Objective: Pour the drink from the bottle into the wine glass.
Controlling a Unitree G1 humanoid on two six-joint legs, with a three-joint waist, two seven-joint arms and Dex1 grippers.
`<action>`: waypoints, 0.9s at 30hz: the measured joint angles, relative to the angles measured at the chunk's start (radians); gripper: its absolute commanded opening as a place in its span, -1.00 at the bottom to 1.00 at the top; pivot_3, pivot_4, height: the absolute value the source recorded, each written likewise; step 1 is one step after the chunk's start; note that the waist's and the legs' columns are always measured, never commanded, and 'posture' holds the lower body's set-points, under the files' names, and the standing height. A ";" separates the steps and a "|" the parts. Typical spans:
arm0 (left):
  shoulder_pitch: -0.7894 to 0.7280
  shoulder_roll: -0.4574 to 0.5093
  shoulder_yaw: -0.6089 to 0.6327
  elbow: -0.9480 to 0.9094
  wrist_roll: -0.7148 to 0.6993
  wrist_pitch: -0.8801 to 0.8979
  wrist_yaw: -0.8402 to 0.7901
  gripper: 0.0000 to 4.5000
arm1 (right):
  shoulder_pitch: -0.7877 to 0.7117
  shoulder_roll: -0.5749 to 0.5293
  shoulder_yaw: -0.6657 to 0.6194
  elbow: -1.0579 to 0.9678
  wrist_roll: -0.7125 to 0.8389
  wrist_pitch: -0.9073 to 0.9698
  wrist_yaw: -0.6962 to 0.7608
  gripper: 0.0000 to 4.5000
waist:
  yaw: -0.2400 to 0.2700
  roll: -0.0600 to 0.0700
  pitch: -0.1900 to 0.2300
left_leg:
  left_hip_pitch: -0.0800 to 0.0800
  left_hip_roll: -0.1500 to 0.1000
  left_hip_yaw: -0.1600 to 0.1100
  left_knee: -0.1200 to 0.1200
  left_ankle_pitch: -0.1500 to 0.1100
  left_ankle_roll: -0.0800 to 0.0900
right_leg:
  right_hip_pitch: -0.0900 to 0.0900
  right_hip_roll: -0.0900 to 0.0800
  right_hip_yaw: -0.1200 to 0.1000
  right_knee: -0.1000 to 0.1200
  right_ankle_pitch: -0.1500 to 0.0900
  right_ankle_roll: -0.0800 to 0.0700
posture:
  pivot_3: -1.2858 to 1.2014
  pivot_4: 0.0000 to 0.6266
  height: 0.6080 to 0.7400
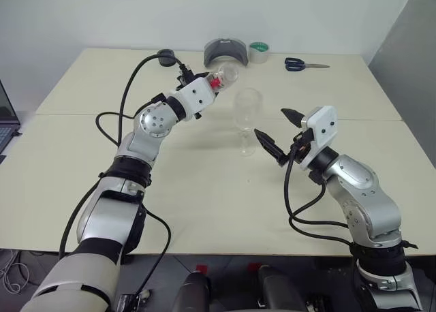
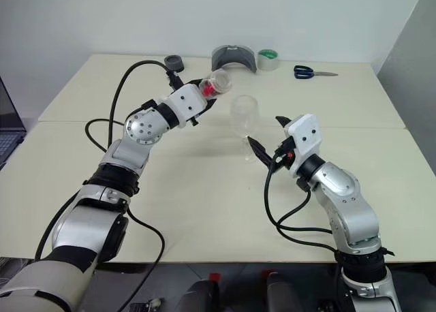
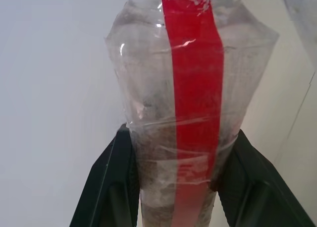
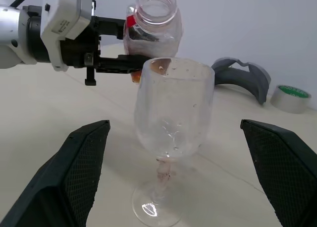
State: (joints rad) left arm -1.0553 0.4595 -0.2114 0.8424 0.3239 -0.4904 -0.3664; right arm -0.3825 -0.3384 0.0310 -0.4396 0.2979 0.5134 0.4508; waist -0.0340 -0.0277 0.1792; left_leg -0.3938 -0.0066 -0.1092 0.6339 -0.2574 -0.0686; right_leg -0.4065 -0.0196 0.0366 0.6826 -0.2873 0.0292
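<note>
**Bottle held tilted beside the wine glass, right pincer spread wide**

The left pincer is clamped on the bottle, its 2 black fingers pressed against opposite sides of the clear body across the red label strip. The bottle lies tipped, mouth open and uncapped, reaching out from the pincer toward the wine glass. A little reddish-brown drink shows low in the bottle, near the fingers.

The wine glass stands upright on the table, just past the bottle's mouth and lower than it, between the 2 pincers. Its bowl looks empty apart from droplets.

The right pincer has its jaws well apart, holding nothing, and points at the glass from the other side; the glass stands just ahead of its fingertips, centred between them, untouched.
</note>
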 measured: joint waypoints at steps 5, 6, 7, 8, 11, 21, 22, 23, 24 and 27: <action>-0.058 0.014 -0.040 0.074 0.088 -0.087 0.088 -0.25 | 0.000 0.001 0.000 0.000 0.004 0.000 0.005 1.00 | 0.000 0.000 0.000 | -0.001 -0.001 0.000 0.001 0.000 0.000 | 0.000 0.000 0.000 0.000 0.000 0.000 | 0.03 -0.52 1.00; -0.065 0.015 -0.044 0.084 0.102 -0.099 0.104 -0.25 | 0.000 0.001 0.000 0.000 0.006 0.000 0.005 1.00 | 0.000 0.000 0.000 | -0.001 -0.001 0.000 0.001 0.000 0.000 | 0.000 0.000 0.000 0.000 0.000 0.000 | 0.03 -0.52 1.00; -0.070 0.016 -0.048 0.093 0.113 -0.108 0.114 -0.25 | 0.000 0.001 0.001 0.000 0.008 0.000 0.005 1.00 | 0.000 0.000 0.000 | -0.001 -0.001 0.000 0.001 0.000 0.000 | 0.000 0.000 0.000 0.000 0.000 0.000 | 0.03 -0.52 1.00; -0.077 0.017 -0.057 0.105 0.126 -0.117 0.129 -0.25 | 0.000 0.002 0.001 0.000 0.010 0.000 0.005 1.00 | 0.000 0.000 0.000 | -0.001 -0.001 0.000 0.002 0.000 0.000 | 0.000 0.000 0.000 0.000 0.000 0.000 | 0.03 -0.52 1.00; -0.093 0.031 -0.088 0.115 0.187 -0.152 0.180 -0.25 | 0.000 0.002 0.001 0.000 0.012 0.001 0.004 1.00 | 0.000 0.000 0.000 | -0.001 -0.001 -0.001 0.003 0.000 0.000 | 0.000 0.000 -0.001 0.001 0.000 0.001 | 0.03 -0.52 1.00; -0.130 0.042 -0.137 0.168 0.274 -0.193 0.285 -0.25 | 0.001 0.003 0.002 0.000 0.012 0.001 0.002 1.00 | 0.000 0.000 0.000 | -0.002 -0.001 -0.001 0.010 0.000 0.001 | 0.000 0.000 -0.001 0.007 0.001 0.001 | 0.03 -0.52 1.00; -0.135 0.043 -0.142 0.176 0.287 -0.194 0.297 -0.25 | 0.002 0.003 0.002 0.001 0.011 0.001 0.001 1.00 | 0.000 0.000 0.000 | -0.002 -0.001 -0.001 0.010 0.000 0.001 | 0.000 0.000 -0.001 0.007 0.001 0.001 | 0.03 -0.52 1.00; -0.139 0.045 -0.148 0.179 0.295 -0.194 0.304 -0.25 | 0.003 0.004 0.002 0.001 0.010 0.001 0.001 1.00 | 0.000 0.000 0.000 | -0.002 -0.001 -0.001 0.011 0.000 0.001 | 0.000 0.000 -0.001 0.008 0.001 0.001 | 0.03 -0.52 1.00; -0.144 0.047 -0.152 0.183 0.308 -0.196 0.315 -0.25 | 0.004 0.004 0.002 0.001 0.009 0.001 0.000 1.00 | 0.000 0.000 0.000 | -0.002 -0.001 -0.001 0.011 0.000 0.001 | 0.000 0.000 -0.001 0.008 0.001 0.001 | 0.03 -0.52 1.00; -0.158 0.049 -0.156 0.185 0.326 -0.198 0.338 -0.25 | 0.004 0.006 0.002 0.005 0.006 0.001 -0.002 1.00 | 0.000 0.000 0.000 | -0.002 -0.001 -0.001 0.011 0.000 0.001 | 0.000 0.000 -0.001 0.008 0.001 0.001 | 0.03 -0.52 1.00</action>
State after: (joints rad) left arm -1.2134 0.5081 -0.3679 1.0272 0.6502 -0.6886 -0.0287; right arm -0.3788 -0.3326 0.0334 -0.4347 0.3043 0.5144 0.4485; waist -0.0339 -0.0277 0.1792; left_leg -0.3961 -0.0078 -0.1102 0.6445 -0.2578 -0.0681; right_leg -0.4067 -0.0196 0.0360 0.6903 -0.2867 0.0305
